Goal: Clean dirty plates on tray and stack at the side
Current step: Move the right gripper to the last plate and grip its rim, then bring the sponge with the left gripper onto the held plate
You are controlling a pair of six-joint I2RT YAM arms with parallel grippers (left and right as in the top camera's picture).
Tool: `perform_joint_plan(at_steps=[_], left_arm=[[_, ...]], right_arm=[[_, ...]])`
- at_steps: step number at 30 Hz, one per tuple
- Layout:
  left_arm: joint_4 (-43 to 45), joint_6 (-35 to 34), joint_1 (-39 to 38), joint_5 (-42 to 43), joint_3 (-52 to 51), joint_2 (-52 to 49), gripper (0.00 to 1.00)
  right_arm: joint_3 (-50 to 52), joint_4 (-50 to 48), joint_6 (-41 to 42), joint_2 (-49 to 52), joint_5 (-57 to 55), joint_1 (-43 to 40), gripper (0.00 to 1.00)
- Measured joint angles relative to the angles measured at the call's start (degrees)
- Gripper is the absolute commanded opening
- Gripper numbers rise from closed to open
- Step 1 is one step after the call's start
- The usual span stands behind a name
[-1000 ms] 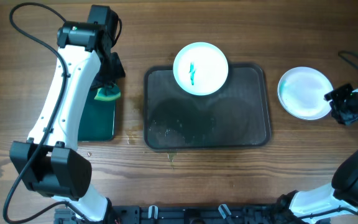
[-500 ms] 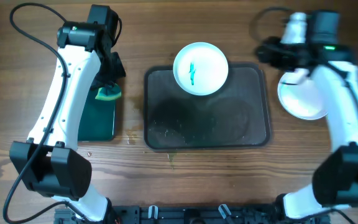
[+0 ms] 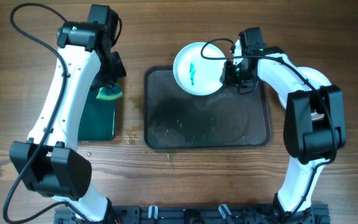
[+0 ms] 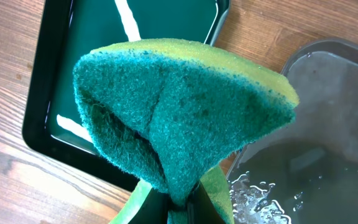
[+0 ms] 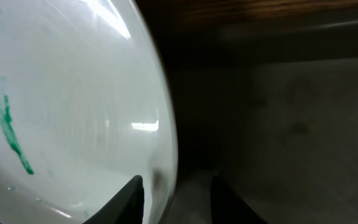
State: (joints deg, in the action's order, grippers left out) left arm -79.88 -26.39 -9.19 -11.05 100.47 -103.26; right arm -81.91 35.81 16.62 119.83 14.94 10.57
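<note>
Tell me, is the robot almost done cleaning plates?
Not yet. Done: a round white plate sits beside the dark solid tray. In hand: the left gripper pinches a green sponge, and the right gripper straddles the rim of a teal-smeared white plate on the tray. Left: wiping and stacking it.

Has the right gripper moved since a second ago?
Yes. The right gripper has swung left from the table's right edge to the tray's top right corner, at the dirty plate's rim.

The wooden bench carried the large dark tray at its middle and a smaller dark green tray to the left.
</note>
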Motion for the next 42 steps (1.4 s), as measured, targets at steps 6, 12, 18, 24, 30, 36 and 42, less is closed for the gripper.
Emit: perform_joint_plan(at_steps=[6,12,18,24,30,36,42], left_arm=[[0.4,0.0,0.0,0.0,0.0,0.0,0.04],[0.4,0.0,0.0,1.0,0.0,0.0,0.04],[0.4,0.2,0.0,2.4,0.0,0.0,0.04],[0.4,0.2,0.0,4.6,0.0,0.0,0.04],[1.4,0.2,0.0,5.5,0.0,0.0,0.04],[1.5,0.2,0.0,7.4,0.0,0.0,0.04],[2.3,0.2,-0.5,8.0,0.0,0.0,0.04]], right_arm=[[-0.1,0.0,0.2,0.2,2.0,0.0,0.04],[0.0,9.0,0.2,-0.9,6.1,0.0,0.04],[0.0,20.9,0.7,-7.6,3.6,0.0,0.04],[5.7,20.7,0.7,-8.3,2.4,0.0,0.04],[10.2,19.4,0.6,-8.3,2.6,0.0,0.04],[10.2,19.0,0.6,-8.3,2.7,0.0,0.04],[10.2,18.1,0.6,-8.3,3.7,0.0,0.04]])
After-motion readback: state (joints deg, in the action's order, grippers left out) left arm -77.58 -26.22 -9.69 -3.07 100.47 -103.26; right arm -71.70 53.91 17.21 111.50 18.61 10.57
